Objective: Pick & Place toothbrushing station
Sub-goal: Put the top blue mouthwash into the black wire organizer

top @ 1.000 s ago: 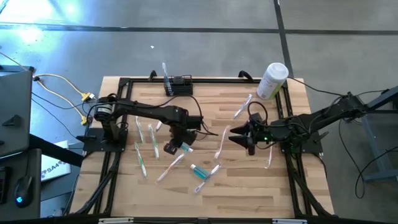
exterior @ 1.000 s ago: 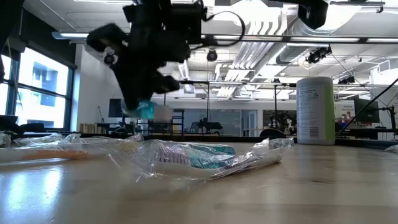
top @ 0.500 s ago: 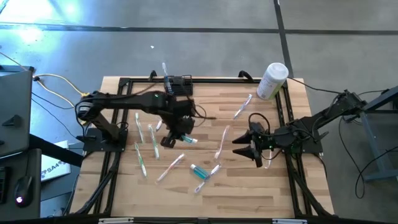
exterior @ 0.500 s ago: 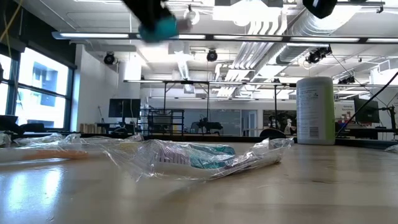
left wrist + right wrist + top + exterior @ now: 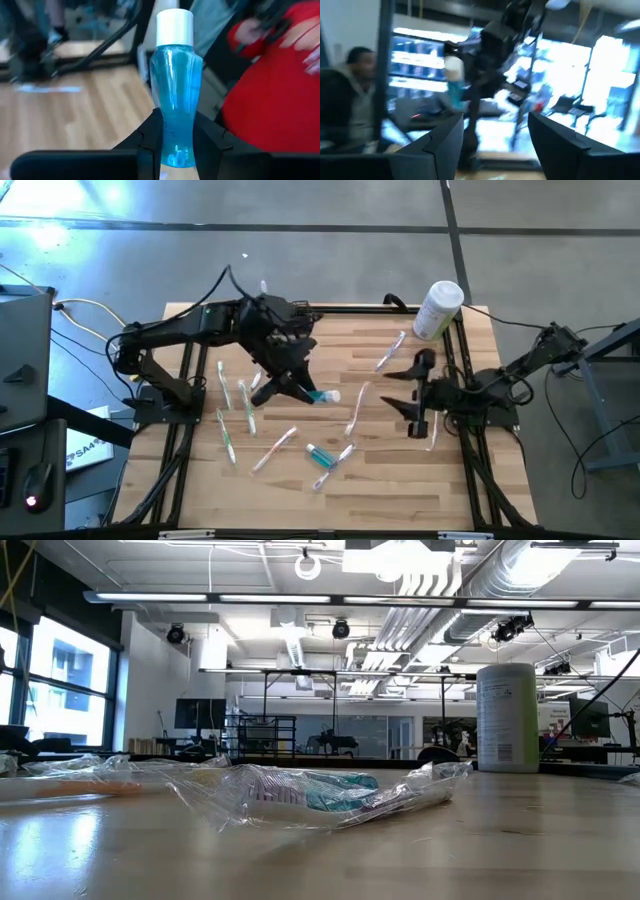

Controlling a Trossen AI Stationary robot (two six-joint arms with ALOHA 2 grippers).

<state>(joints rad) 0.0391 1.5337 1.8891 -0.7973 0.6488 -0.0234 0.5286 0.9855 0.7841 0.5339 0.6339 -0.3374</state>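
My left gripper (image 5: 296, 387) is raised over the table's middle and shut on a small blue bottle (image 5: 318, 394) with a white cap (image 5: 174, 26). The black toothbrushing station (image 5: 298, 310) stands at the table's far edge, partly hidden behind my left arm, with a toothbrush (image 5: 265, 286) upright in it. My right gripper (image 5: 417, 393) is open and empty at the table's right, its fingers (image 5: 440, 145) about half spread. It faces my left arm and the bottle, which also shows in the right wrist view (image 5: 454, 85). My left gripper pinches the bottle's lower body near its bottom end (image 5: 175, 145) between its two fingers (image 5: 150, 137). The bottle points straight out along the fingers, cap end away from the gripper and toward the table's right. It is lifted clear of the table.
Several wrapped toothbrushes (image 5: 240, 405) lie on the wood, one close to the low camera (image 5: 320, 795). A teal item (image 5: 320, 455) lies toward the near side. A tall white container (image 5: 437, 308) stands at the far right corner. A person in red (image 5: 280, 90) and another person (image 5: 350, 95) are beyond the table.
My left gripper has risen with the blue bottle, going up out of the low view and a little toward the far right. It has tipped so the cap points toward the table's right. My right gripper has drawn back toward the right edge and stayed about half open.
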